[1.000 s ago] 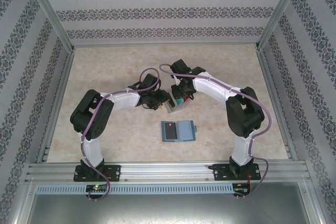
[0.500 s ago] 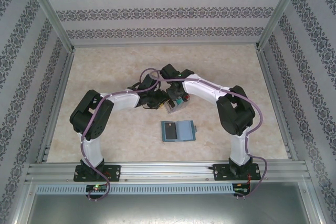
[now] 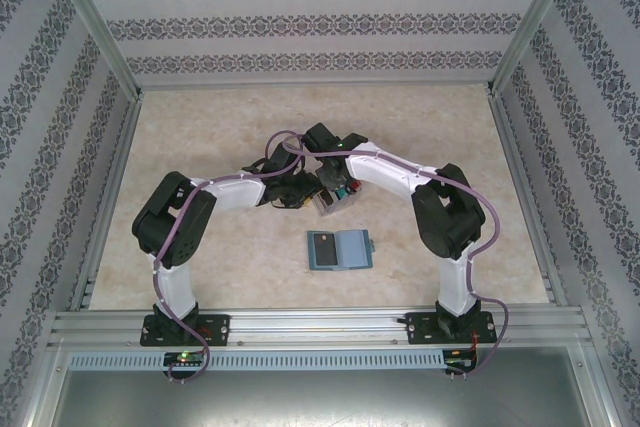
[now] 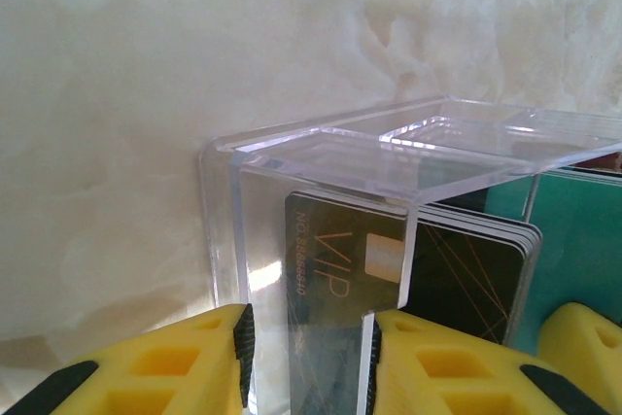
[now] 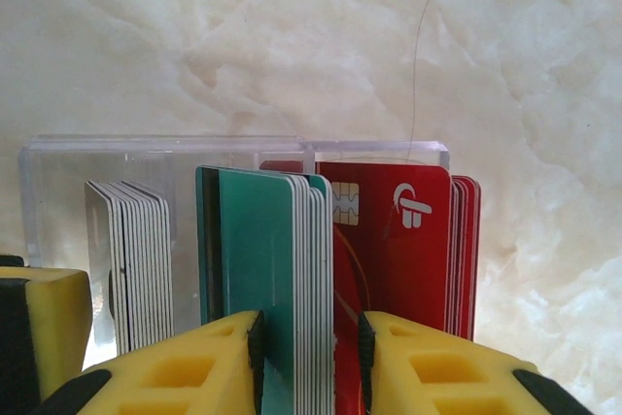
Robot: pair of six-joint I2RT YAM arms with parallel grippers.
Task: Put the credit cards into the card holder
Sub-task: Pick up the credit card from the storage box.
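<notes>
The left gripper (image 4: 306,357) clamps one end of the clear tray (image 4: 321,153), where a dark card (image 4: 330,269) reads "VIP" in gold. The right gripper (image 5: 309,357) is open around upright teal-green cards (image 5: 258,240) beside a red card (image 5: 403,240) bearing a white logo. The card holder (image 3: 340,250) lies open on the table (image 3: 200,137), apart from the tray

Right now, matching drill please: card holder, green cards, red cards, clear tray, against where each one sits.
Things:
1 card holder
2 green cards
3 red cards
4 clear tray

Places:
A held at one end by the left gripper
B between the right gripper's open fingers
C lying open on the table
D standing in the tray, beside the green ones

Pairs: 1-C, 2-B, 3-D, 4-A
</notes>
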